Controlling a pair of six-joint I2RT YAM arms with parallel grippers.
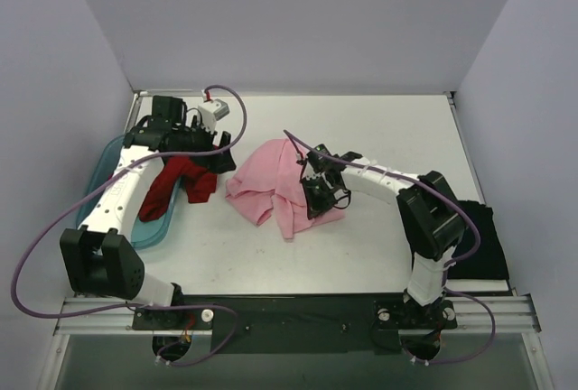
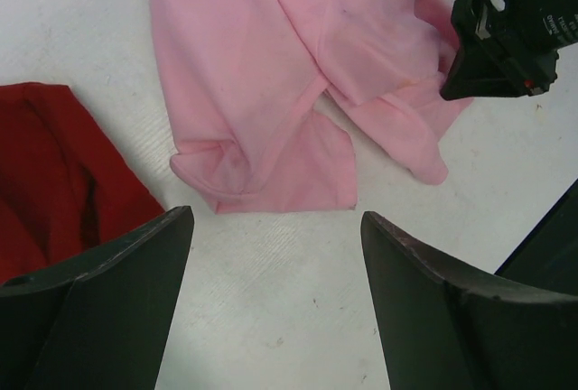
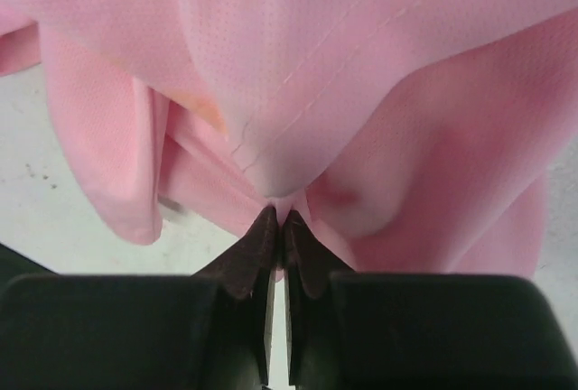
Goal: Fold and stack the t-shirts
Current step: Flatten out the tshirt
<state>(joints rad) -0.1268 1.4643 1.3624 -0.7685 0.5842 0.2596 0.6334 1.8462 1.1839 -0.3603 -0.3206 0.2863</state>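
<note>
Pinching t-shirt (image 3: 298, 74), right fingers (image 3: 256, 250); left fingers (image 2: 108, 304) wide

Robot lab cell, blank partition walls (image 1: 298, 20), aluminium mounting rail (image 1: 497, 305)

A translucent teal plastic bin (image 1: 149, 230) sits at the left of the frame, on a flat white table (image 1: 379, 128) with a faintly textured, lightly speckled surface (image 2: 271, 300). Plain pale lilac-grey walls (image 1: 298, 20) close in the top and both sides. Along the bottom edge runs a silver metal rail (image 1: 95, 316), with a flat black plate (image 1: 298, 311) at its middle.
</note>
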